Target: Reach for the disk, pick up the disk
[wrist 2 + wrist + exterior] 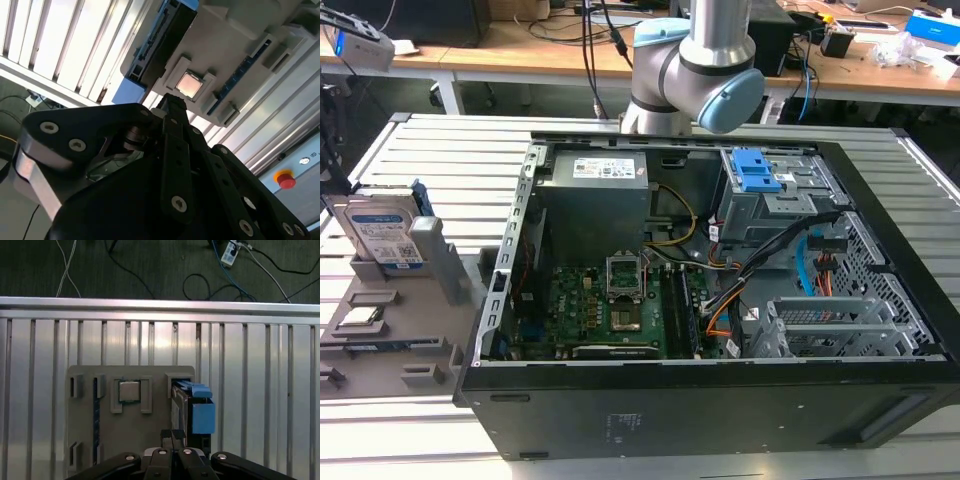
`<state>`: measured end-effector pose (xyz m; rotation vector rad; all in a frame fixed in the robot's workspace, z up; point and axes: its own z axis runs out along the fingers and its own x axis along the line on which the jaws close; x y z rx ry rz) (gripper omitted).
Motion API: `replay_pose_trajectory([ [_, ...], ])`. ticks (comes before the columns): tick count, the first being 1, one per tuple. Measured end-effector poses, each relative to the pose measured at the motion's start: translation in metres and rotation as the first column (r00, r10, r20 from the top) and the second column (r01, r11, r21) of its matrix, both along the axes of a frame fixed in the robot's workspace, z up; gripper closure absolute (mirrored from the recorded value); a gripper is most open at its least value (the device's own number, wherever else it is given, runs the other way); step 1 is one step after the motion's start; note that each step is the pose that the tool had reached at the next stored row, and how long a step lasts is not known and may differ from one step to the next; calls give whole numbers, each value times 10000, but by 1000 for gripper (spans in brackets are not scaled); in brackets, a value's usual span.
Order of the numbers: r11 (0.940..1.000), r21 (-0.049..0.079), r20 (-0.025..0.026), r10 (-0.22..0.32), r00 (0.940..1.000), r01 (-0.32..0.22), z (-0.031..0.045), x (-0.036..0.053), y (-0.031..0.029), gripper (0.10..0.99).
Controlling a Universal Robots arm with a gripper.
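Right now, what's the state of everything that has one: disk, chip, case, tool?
Disk: standing on edge in the grey holder, not gripped.
Chip: lying flat in its square pocket in the holder.
Computer case: open, side panel off, insides exposed.
Tool: shut, holding nothing, over the holder.

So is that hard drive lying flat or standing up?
Standing up. In the exterior view the hard drive sits on its edge in a slot of the grey holder, its label face vertical.
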<state>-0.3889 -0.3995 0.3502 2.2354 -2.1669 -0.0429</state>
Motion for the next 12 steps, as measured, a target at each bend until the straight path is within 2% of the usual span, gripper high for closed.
replay_pose_trajectory([
  [7, 9988, 0, 0, 487, 9988, -487, 0, 0, 0, 980],
  [12, 9957, 0, 0, 923, 9957, -923, 0, 0, 0, 980],
])
